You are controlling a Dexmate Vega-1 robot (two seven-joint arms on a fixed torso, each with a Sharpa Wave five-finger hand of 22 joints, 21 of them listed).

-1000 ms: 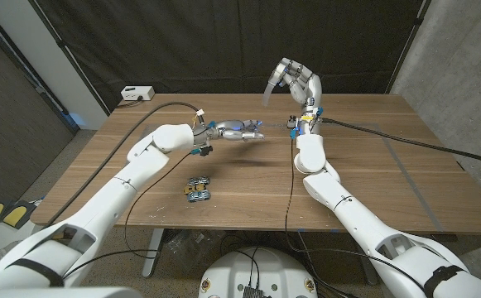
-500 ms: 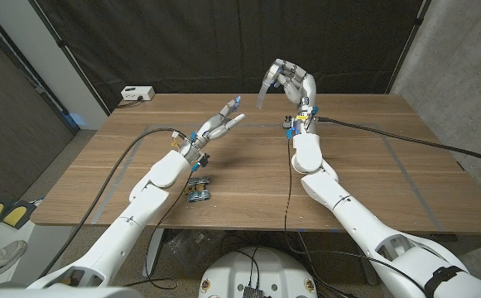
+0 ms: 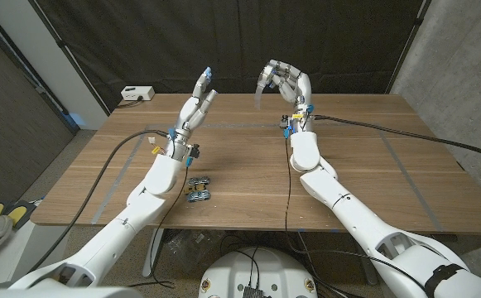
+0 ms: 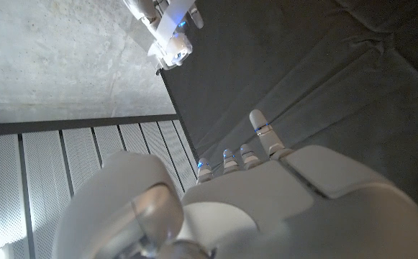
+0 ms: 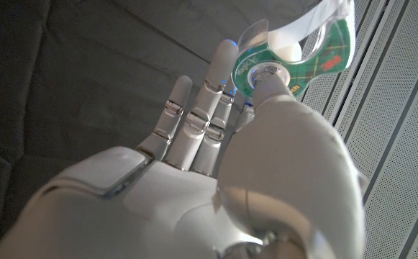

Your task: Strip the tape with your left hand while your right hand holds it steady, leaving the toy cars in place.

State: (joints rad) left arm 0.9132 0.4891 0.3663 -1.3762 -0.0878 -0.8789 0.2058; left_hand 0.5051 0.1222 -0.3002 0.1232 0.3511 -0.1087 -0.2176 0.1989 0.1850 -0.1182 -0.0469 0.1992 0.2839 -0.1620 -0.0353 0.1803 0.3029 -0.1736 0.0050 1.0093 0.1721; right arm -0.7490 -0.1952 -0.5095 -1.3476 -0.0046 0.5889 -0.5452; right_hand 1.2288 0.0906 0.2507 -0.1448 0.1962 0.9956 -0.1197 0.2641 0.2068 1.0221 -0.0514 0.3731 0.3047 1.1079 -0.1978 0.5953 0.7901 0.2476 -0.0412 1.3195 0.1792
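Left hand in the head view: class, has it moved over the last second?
Yes. The left hand has swung from low over the table's middle up and away, fingers now raised at the far edge, against the dark curtain.

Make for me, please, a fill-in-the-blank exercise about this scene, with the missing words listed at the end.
1. The tape dispenser is held up by the robot's ____ hand.
2. The left hand is raised with its fingers apart and holds ____.
3. The toy cars lie on the ____, beside the left arm.
4. The plaid label on the dispenser is mostly ____ in colour.

Missing words: right; nothing; table; green
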